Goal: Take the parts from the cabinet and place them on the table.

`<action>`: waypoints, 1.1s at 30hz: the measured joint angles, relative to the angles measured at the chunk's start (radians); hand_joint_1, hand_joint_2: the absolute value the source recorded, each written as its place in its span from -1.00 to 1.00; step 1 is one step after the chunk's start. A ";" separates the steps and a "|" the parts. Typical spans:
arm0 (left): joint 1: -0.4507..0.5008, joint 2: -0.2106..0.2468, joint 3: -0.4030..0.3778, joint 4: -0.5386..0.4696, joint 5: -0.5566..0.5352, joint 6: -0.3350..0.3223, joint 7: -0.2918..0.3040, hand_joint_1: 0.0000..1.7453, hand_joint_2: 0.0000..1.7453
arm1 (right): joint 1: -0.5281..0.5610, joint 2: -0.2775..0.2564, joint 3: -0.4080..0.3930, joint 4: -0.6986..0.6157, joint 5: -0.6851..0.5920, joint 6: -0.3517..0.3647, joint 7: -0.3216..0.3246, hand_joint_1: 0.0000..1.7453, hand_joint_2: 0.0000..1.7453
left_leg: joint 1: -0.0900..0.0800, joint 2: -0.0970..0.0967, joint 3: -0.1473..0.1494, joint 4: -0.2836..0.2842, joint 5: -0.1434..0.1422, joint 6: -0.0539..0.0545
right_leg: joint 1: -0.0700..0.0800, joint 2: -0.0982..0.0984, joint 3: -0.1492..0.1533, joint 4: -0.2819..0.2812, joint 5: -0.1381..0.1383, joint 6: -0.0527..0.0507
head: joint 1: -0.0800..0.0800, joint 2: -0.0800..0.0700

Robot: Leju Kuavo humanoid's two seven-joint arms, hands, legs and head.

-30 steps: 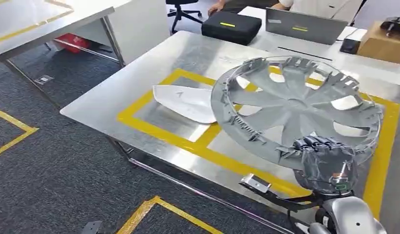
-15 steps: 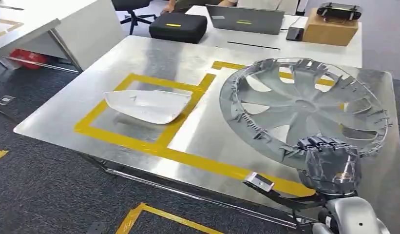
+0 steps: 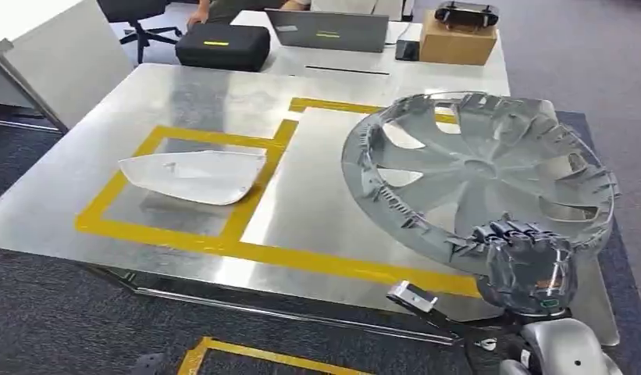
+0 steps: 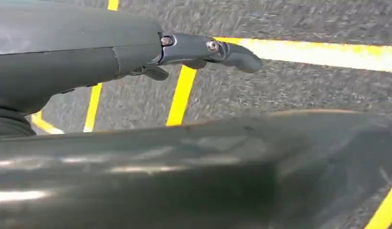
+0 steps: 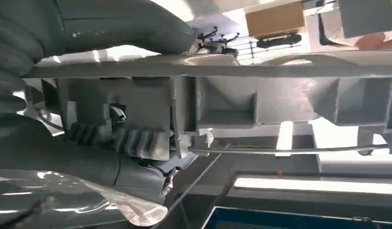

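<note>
A large grey wheel cover [image 3: 477, 168] hangs tilted over the right part of the metal table [image 3: 317, 195]. My right hand [image 3: 528, 269] grips it at its near lower rim. Up close, the ribbed rim [image 5: 280, 71] runs across the right wrist view with my thumb [image 5: 122, 24] lying over it. A white curved shell part [image 3: 192, 176] lies on the table inside the left yellow-taped rectangle. My left hand [image 4: 136, 52] hangs over the carpet, its fingers [image 4: 232, 52] stretched out and holding nothing.
At the table's far end stand a black case [image 3: 222, 45], a laptop [image 3: 329, 31] and a cardboard box [image 3: 456, 43] with a controller on top. A person sits behind them by an office chair [image 3: 137, 16]. Yellow tape [image 3: 247, 355] marks the carpet near me.
The camera has turned, so the table and the white part slide left in the picture. The wheel cover stays in my right hand's grip, at the same spot in view.
</note>
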 joint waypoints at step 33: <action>-0.001 -0.001 0.001 0.000 0.013 0.008 0.014 -1.00 -1.00 | 0.001 -0.016 -0.006 0.014 0.000 0.035 0.004 1.00 1.00 | -0.006 0.035 -0.002 0.010 -0.006 -0.038 | -0.004 -0.021 0.129 -0.191 0.084 -0.014 | -0.002 0.000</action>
